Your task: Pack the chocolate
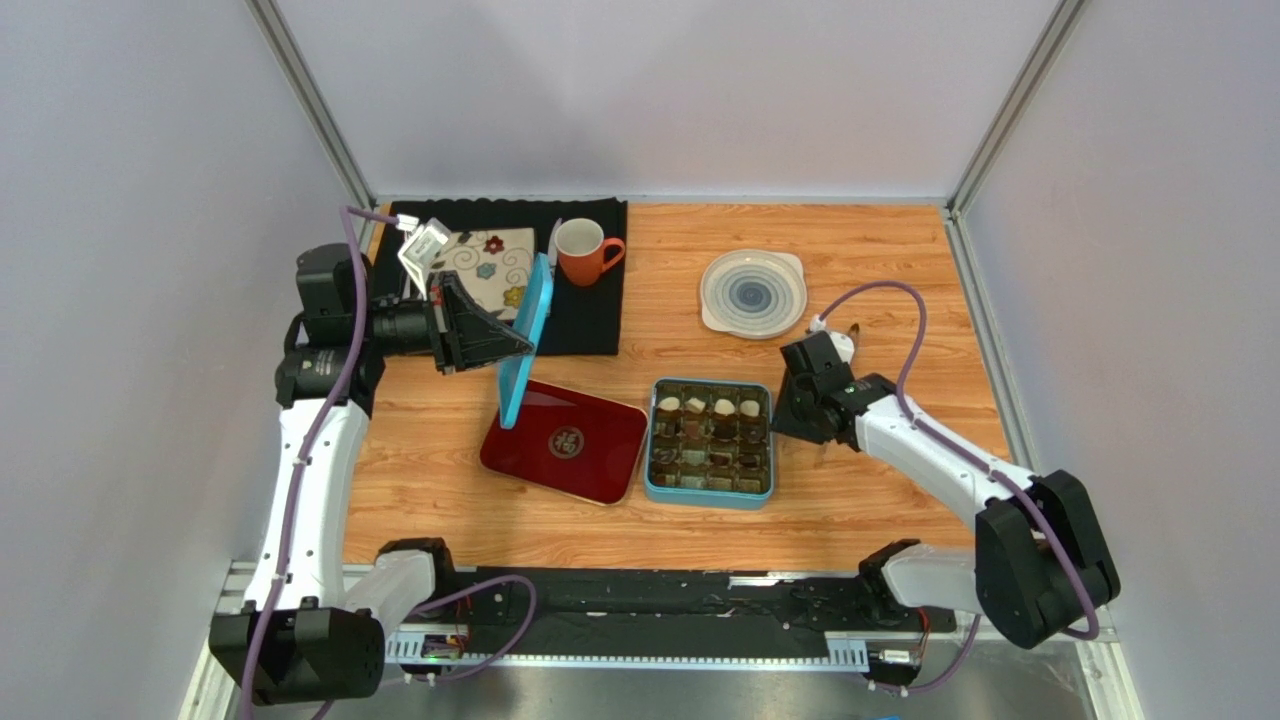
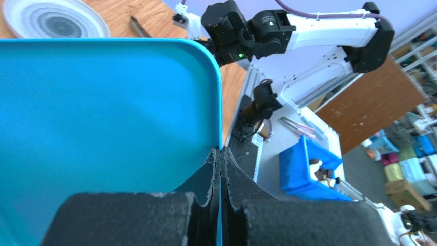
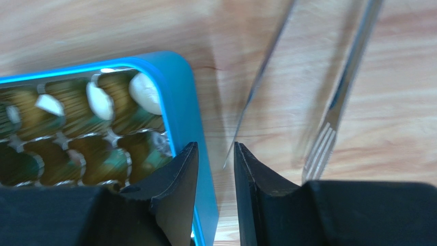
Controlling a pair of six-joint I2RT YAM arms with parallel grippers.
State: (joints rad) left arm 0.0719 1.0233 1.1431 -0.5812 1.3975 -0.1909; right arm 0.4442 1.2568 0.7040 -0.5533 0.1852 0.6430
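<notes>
The teal box [image 1: 765,444] sits on the table with chocolate [image 1: 709,435] in its gridded cells. White pieces line the far row and dark ones fill some of the rest. The right wrist view shows white chocolate [image 3: 146,95] just inside the box's wall [image 3: 184,102]. My right gripper [image 3: 215,148] is open over that right wall, one finger inside the box and one outside; in the top view the right gripper [image 1: 804,402] is at the box's right side. My left gripper [image 2: 221,154] is shut on the edge of the teal lid [image 2: 102,113], holding the lid [image 1: 526,338] upright left of the box.
A dark red tray [image 1: 564,440] lies between the lid and the box. A fork [image 3: 328,128] and a thin metal tool [image 3: 256,87] lie right of the box. At the back are a white round plate [image 1: 751,293], an orange mug [image 1: 583,251], a black cloth [image 1: 594,315] and a patterned card [image 1: 489,267].
</notes>
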